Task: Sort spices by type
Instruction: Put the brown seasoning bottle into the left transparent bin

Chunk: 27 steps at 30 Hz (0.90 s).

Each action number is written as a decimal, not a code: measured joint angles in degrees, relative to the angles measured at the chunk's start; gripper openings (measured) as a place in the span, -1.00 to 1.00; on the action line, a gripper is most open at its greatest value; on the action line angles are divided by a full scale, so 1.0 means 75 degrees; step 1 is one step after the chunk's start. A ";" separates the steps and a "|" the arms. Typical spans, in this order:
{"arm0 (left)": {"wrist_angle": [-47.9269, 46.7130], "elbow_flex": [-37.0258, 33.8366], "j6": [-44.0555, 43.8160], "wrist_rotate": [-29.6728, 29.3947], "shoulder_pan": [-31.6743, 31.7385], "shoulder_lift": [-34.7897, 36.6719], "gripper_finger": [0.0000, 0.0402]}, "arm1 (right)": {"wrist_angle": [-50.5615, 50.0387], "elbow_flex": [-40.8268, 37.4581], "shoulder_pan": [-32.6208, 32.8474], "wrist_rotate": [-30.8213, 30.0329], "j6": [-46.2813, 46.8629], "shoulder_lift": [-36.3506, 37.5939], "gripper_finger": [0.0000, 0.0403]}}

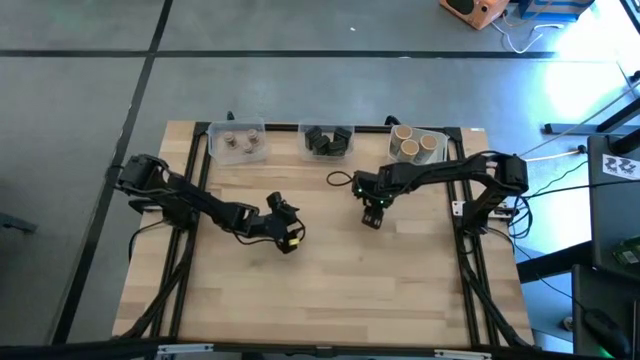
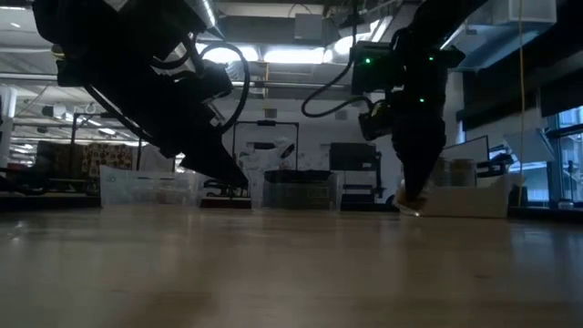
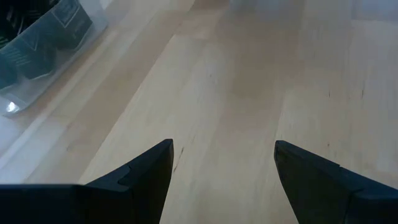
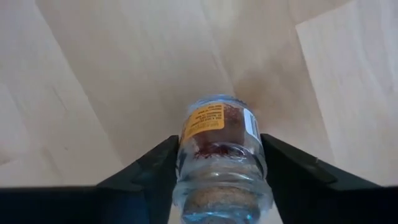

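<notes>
My right gripper [image 4: 219, 140] points down over the far middle of the table [image 1: 330, 290] and is shut on a small glass jar [image 4: 217, 134]. The jar has brownish-red contents, an orange label and a cork top. At the far edge stand three clear tubs: one with brownish round jars [image 1: 237, 143], one with dark blocks [image 1: 328, 140], one with tan cylinders [image 1: 415, 146]. My left gripper [image 1: 288, 228] stands open over bare wood left of centre, nothing between its fingers [image 3: 155, 162]. My right gripper pinches the jar's round sides [image 4: 186, 155] between its two fingers, just below the cork top. The fingers come from above, pointing down. The jar stands upright, cork end up. Its bottom is at or just above the table top [image 2: 410, 210]; which, I cannot tell.
The tub of dark blocks [image 3: 37, 43] lies ahead of my left gripper toward the far edge. Bare wood [image 1: 400, 290] fills the near half of the table. Cables and the black frame rails [image 1: 470, 290] run along both sides.
</notes>
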State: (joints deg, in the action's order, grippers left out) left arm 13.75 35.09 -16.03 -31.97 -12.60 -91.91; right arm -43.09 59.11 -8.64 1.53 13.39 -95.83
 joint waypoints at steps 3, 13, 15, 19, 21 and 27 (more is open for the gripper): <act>0.0036 0.0000 0.0027 0.0003 0.0000 -0.0016 0.31 | 0.0108 0.0000 0.0000 0.0001 -0.0018 0.0000 0.21; 0.0285 0.0000 0.0263 0.0000 0.0002 -0.0016 0.31 | -0.0138 0.0138 0.0011 -0.0002 -0.0041 0.0072 0.39; 0.0530 0.0000 0.0284 0.0003 0.0003 -0.0016 0.31 | -0.0593 0.0332 0.0068 -0.0005 -0.0041 0.0218 0.39; 0.1092 0.0000 0.0565 0.0414 0.0046 -0.0016 0.31 | -0.1319 0.0583 0.0264 -0.0365 -0.0023 0.0639 0.40; 0.1326 0.0000 0.0592 0.0722 0.0126 -0.0016 0.31 | -0.1436 0.0597 0.0431 -0.0542 0.0016 0.0980 0.40; 0.2109 0.0003 0.0488 0.1975 0.0582 -0.0016 0.31 | -0.1398 0.0174 0.1294 -0.1319 0.0192 0.2150 0.40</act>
State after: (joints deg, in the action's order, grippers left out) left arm 29.57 35.12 -12.37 -17.15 -8.23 -92.03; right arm -53.58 60.42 1.06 -8.36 14.83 -79.71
